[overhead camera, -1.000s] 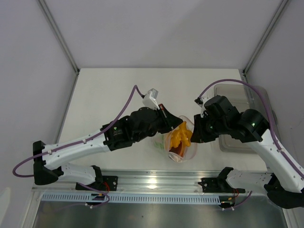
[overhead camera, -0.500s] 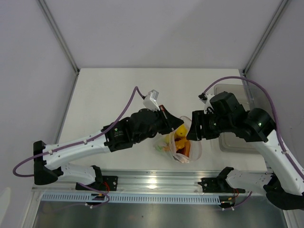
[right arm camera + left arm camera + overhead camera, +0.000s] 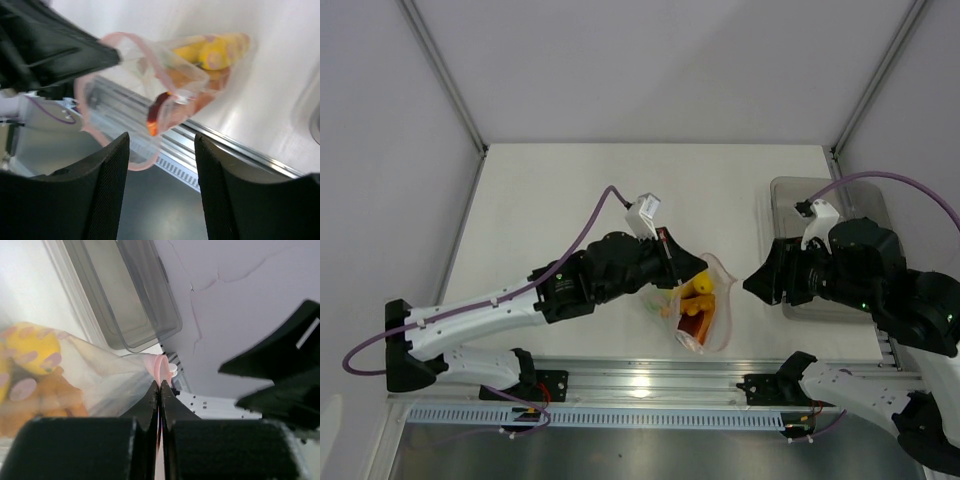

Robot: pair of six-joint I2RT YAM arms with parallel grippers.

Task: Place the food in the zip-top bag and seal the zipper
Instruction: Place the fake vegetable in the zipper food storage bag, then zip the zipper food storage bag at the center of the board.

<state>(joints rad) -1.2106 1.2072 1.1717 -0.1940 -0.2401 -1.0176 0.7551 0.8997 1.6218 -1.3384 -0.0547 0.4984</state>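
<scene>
From above, we see the left arm (image 3: 510, 305) stretched toward the middle of the table (image 3: 560, 190), and the left jaws pinch the rim of the zip-top bag (image 3: 708, 310). The bag sits near the table's front edge, between the two arms. The food (image 3: 698, 290) is inside it, yellow pieces uppermost and orange and reddish-brown ones lower down. The zipper (image 3: 731, 295) curves in an open loop, so the mouth is unsealed. The right arm (image 3: 860, 285) is clear of the bag, its tip near the grey-clear tray (image 3: 830, 195); from here we cannot tell how the right jaws stand.

In the left wrist view, the left jaws are pressed tight together on the pink zipper strip. The clear bag spreads away to the left, showing a yellow piece with pinkish spots (image 3: 30, 347) and an orange piece (image 3: 45, 400) below it. The tray lies beyond.

In the right wrist view, the right jaws stand wide apart with nothing between them, both fingers (image 3: 107, 195) at the bottom of the view. Ahead, apart from them, the bag gapes open with the food in its far end
</scene>
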